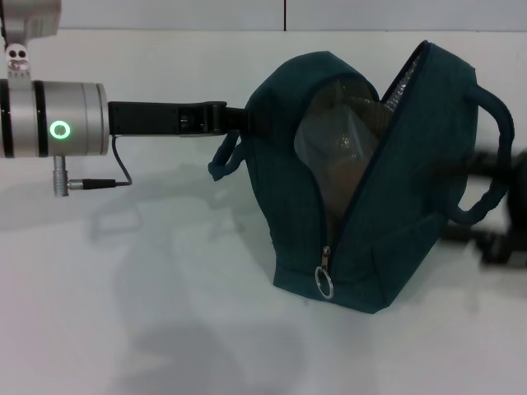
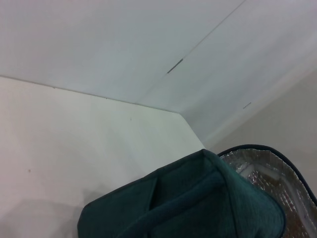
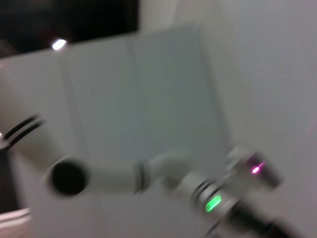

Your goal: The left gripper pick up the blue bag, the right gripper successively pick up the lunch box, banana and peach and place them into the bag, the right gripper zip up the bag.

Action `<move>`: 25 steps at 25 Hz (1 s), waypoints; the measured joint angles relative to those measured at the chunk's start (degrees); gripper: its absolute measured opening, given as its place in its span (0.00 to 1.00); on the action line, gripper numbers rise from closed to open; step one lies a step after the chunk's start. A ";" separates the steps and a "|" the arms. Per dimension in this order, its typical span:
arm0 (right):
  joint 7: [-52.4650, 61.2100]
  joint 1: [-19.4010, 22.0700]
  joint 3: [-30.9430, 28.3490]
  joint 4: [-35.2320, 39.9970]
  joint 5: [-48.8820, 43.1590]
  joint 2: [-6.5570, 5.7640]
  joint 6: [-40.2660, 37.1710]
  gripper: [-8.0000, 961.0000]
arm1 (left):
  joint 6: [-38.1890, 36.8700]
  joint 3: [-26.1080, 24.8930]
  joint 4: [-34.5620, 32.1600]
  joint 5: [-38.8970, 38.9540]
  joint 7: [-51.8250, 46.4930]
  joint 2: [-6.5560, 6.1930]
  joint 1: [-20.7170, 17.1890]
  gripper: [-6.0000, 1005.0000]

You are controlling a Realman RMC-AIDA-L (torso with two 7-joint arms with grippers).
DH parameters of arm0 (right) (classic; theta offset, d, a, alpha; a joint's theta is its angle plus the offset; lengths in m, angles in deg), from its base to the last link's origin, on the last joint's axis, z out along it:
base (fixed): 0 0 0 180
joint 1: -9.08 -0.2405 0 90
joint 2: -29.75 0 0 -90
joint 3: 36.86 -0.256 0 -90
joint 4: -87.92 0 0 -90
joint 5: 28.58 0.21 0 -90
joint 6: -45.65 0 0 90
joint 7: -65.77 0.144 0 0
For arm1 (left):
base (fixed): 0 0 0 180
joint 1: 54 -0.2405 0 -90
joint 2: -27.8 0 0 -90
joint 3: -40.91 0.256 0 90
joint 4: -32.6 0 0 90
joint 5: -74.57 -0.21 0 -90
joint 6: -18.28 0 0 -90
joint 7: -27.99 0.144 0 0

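Teal-blue bag (image 1: 370, 247) stands near the desk's (image 1: 123, 313) middle, gaping unzipped with something clear inside (probably the lunch box (image 1: 338, 136)), the left hand (image 1: 235, 119) at its handle, grip hidden, so zipping by the right hand (image 1: 502, 239) remains.

White table (image 1: 165, 313), pale seamed wall (image 1: 284, 12) behind

blue bag (image 1: 395, 222) — upright on table | zipper open — silver lining showing
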 joint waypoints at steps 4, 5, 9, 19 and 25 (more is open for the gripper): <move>2.18 -3.05 -0.01 -0.68 -10.82 1.89 -0.44 0.69 | 0.15 0.17 0.07 0.00 0.00 0.02 0.00 0.06; 2.85 -3.93 0.03 -1.37 -13.55 2.31 -0.28 0.69 | 0.16 0.20 0.07 0.00 0.00 0.04 0.00 0.06; 3.86 -8.03 1.85 -7.48 -19.77 2.87 1.49 0.69 | 0.17 0.26 0.21 0.01 0.00 0.10 0.03 0.06; 7.45 -10.94 6.74 -11.20 -20.54 2.74 6.71 0.68 | 0.13 0.23 0.77 0.00 0.07 0.11 0.07 0.06; 8.87 -10.72 6.73 -11.10 -20.87 2.42 8.26 0.68 | 0.10 0.12 0.77 0.01 0.08 0.11 0.08 0.06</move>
